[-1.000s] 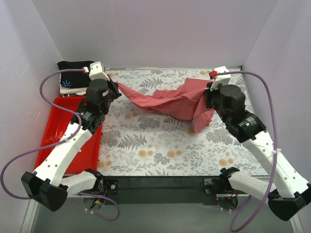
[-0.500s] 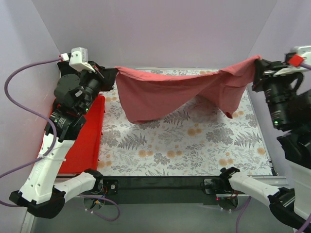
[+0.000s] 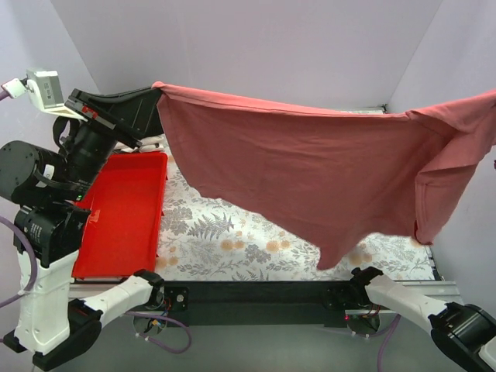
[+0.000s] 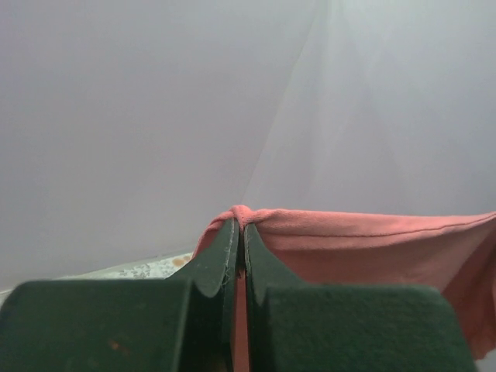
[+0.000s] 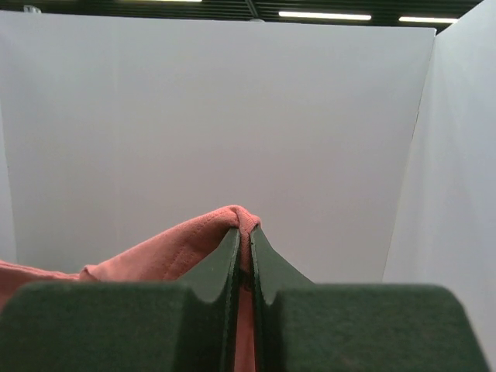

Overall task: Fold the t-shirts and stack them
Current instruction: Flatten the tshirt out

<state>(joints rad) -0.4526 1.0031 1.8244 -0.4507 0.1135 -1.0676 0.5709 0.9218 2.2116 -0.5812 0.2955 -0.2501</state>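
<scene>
The salmon-red t-shirt (image 3: 310,170) hangs spread wide in the air above the table, with one sleeve drooping at the right. My left gripper (image 3: 157,91) is raised high at the upper left and shut on the shirt's left top corner. The left wrist view shows its jaws (image 4: 240,221) pinching the cloth (image 4: 372,240). My right gripper is outside the top view, past the right edge. In the right wrist view it (image 5: 244,232) is shut on the shirt's other corner (image 5: 170,252). The black and white t-shirts are hidden.
A red plastic tray (image 3: 124,209) lies at the left of the floral table cover (image 3: 232,240). White walls enclose the back and both sides. The arm bases (image 3: 349,298) sit at the near edge.
Both grippers have risen and moved apart while holding the shirt. It went from a crumpled strip held between them to a sheet stretched in the air. The right gripper has left the top view.
</scene>
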